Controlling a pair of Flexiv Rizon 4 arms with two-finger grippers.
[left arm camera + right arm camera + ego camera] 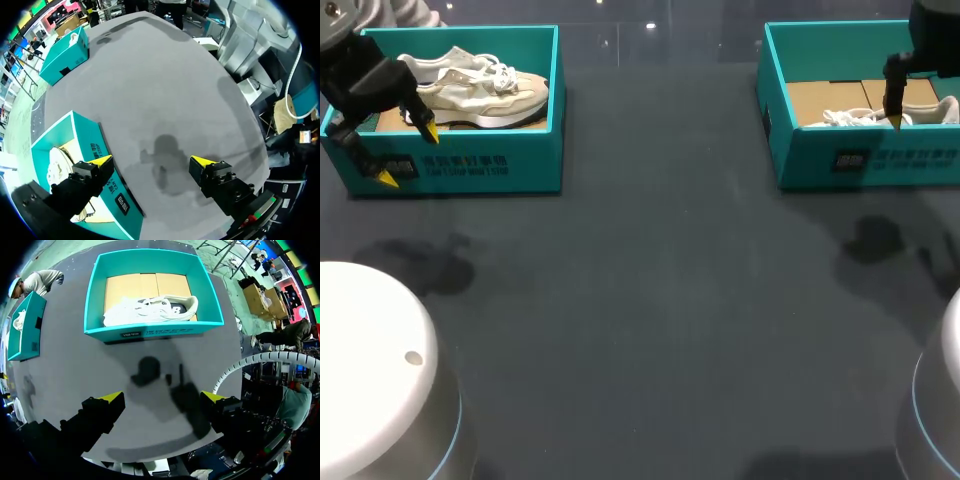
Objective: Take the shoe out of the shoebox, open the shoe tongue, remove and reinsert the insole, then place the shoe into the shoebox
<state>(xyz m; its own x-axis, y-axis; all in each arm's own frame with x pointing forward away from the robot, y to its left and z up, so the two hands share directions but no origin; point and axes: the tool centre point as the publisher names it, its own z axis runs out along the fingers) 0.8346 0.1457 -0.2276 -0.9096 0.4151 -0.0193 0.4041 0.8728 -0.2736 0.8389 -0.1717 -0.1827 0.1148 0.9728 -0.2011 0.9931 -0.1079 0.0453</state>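
Left gripper (pixel 150 161) released, fingers spread wide, holding nothing, over the near wall of the left shoebox (pixel 460 165); a cream shoe (pixel 480 90) lies inside. Right gripper (pixel 162 396) also released and holding nothing, above the table (pixel 75 370) just near of the right shoebox (pixel 150 331), which holds a white shoe (pixel 150 310).

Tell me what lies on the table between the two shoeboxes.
Nothing: in the head view only bare dark table separates the left shoebox from the right shoebox.
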